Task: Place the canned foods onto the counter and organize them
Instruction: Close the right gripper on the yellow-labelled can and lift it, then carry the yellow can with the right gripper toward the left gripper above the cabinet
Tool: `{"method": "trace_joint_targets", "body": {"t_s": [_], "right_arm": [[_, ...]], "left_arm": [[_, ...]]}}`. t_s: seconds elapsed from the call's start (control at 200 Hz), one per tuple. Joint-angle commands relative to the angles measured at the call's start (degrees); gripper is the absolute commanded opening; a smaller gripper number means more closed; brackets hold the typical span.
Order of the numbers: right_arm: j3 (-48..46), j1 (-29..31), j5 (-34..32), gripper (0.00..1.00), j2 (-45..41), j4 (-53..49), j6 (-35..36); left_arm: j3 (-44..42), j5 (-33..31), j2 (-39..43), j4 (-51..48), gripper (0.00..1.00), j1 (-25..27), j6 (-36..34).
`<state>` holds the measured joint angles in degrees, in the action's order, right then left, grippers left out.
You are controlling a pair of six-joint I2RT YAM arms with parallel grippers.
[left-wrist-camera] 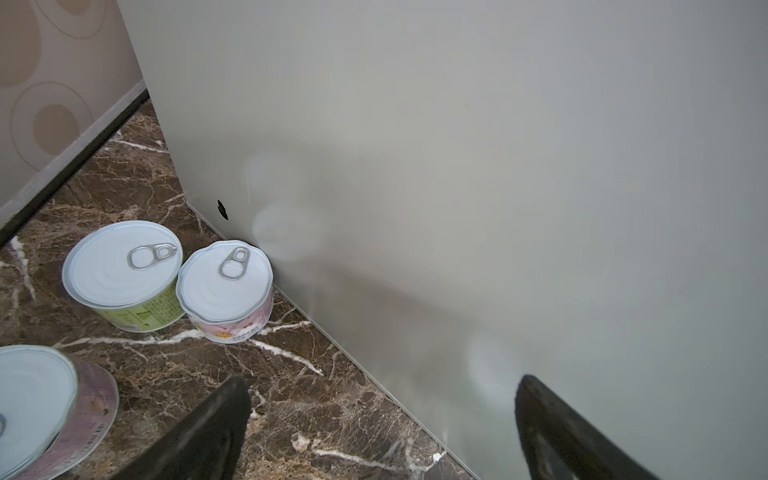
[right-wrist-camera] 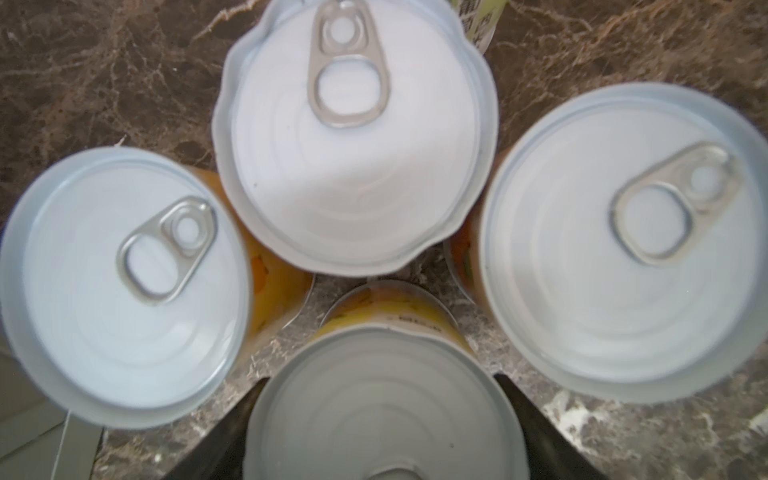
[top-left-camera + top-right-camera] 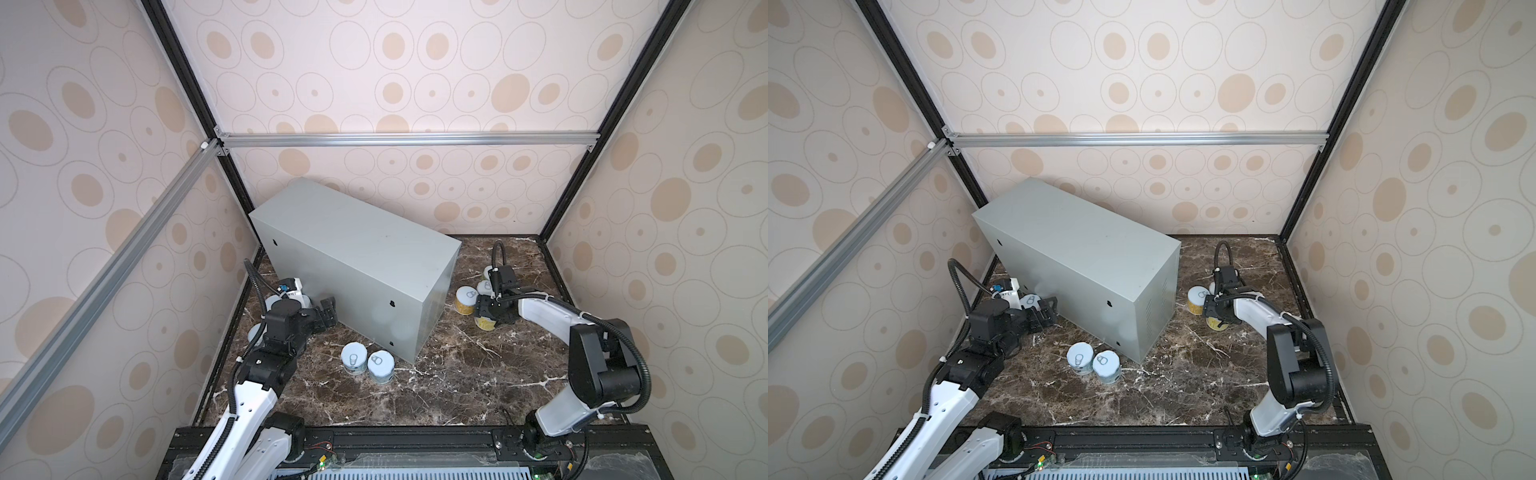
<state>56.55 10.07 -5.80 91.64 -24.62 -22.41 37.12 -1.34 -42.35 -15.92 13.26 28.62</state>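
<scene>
On the dark brown marble floor (image 3: 457, 374), the counter (image 3: 353, 257) runs from the centre out toward 10 o'clock in both top views. It is a plain grey box set askew, with small dark holes along the long side that faces 7 o'clock.

The left arm reaches in from 7 o'clock. The left gripper (image 3: 329, 312) hangs low at 7 to 8 o'clock of the counter, just beside that long side. Its fingers (image 1: 228, 411) are spread wide with nothing between them.

The right arm curves in from 5 o'clock. The right gripper (image 3: 485, 316) points down at 3 o'clock of the counter, its fingers pressed against both sides of a yellow can (image 2: 382, 390). I cannot tell whether that can is off the floor.

Every can in view stands on the floor. In the right wrist view three more ring the gripped one closely: an orange-labelled can (image 2: 124, 282), a dented-rim can (image 2: 353, 137) and a third can (image 2: 623, 241). In a top view one yellow-labelled neighbour (image 3: 466, 299) shows clearly at 10 o'clock of the gripper; the rest are partly hidden by the wrist.

Two pale blue cans (image 3: 354, 358) (image 3: 380, 365) sit close side by side at 6 o'clock, just beside the counter's near corner. At 9 o'clock, the left wrist view shows a green can (image 1: 122, 274) touching a pink can (image 1: 226, 286), which stands against the counter's foot. A second pink can (image 1: 37, 407) lies nearer the gripper.

A silvery pull tab (image 1: 235, 262) lies flat on the lids that show whole.
</scene>
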Motion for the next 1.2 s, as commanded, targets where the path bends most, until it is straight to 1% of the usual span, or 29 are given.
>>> {"method": "trace_joint_targets", "body": {"t_s": [0.0,0.08,0.355,0.435,0.685,0.88,1.08,1.195], "right_arm": [[1.27,0.35,1.03,0.34,-5.24,-3.23,1.09],[1.91,0.54,1.79,0.29,-7.79,-5.56,1.65],[5.43,0.66,3.84,0.25,-18.39,-14.73,2.14],[7.08,0.81,4.71,0.22,-21.49,-17.88,2.42],[13.66,1.57,7.65,0.22,-29.83,-28.45,4.0],[16.68,1.89,10.3,0.22,-36.36,-33.53,4.47],[23.16,2.15,13.14,0.21,-39.23,-40.42,6.12],[28.36,2.16,14.93,0.19,-39.11,-43.77,6.92]], "left_arm": [[3.4,0.24,2.18,-3.07,0.99,0.1,-1.78],[4.09,0.44,3.61,-4.4,0.99,0.03,-1.99],[6.9,1.56,7.37,-9.05,0.99,0.1,-2.69],[7.91,1.65,8.11,-10.36,0.99,0.09,-2.89],[11.68,3.97,10.81,-14.01,0.99,0.09,-3.9],[13.92,5.16,11.63,-16.65,0.99,0.06,-4.19],[14.96,7.61,11.69,-16.34,0.99,0.06,-4.6],[17.66,8.26,10.11,-17.4,0.99,0.07,-6.37]]}}
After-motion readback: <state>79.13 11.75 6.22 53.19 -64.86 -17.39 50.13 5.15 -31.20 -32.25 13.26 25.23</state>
